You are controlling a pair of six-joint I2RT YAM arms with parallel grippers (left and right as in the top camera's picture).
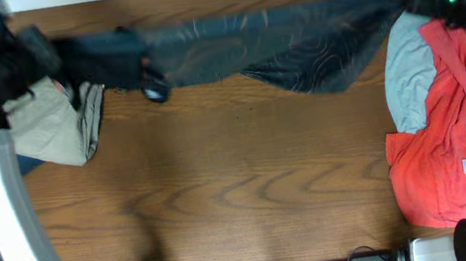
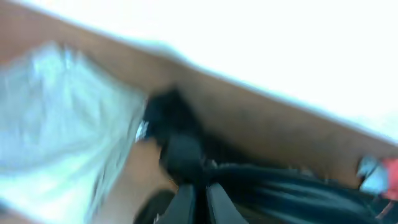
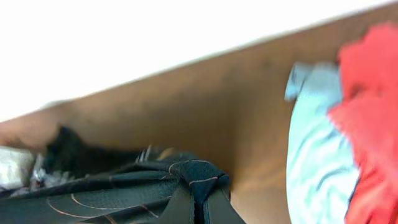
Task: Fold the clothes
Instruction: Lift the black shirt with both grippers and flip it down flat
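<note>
Far side: black tee (image 1: 276, 44) w/ thin orange contour lines is stretching wide along the counter (image 1: 241, 192) edge, lower hem sagging. At right, coral-red shirt (image 1: 441, 166) is lying crumpled, tangled w/ pale grey-blue shirt (image 1: 407, 80). Beige garment (image 1: 57, 127) is sitting bunched at left.

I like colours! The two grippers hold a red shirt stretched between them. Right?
No: the left gripper and right gripper hold a black shirt stretched between them, not a red one; the overhead view shows it. The red shirt lies loose on the right.
</note>
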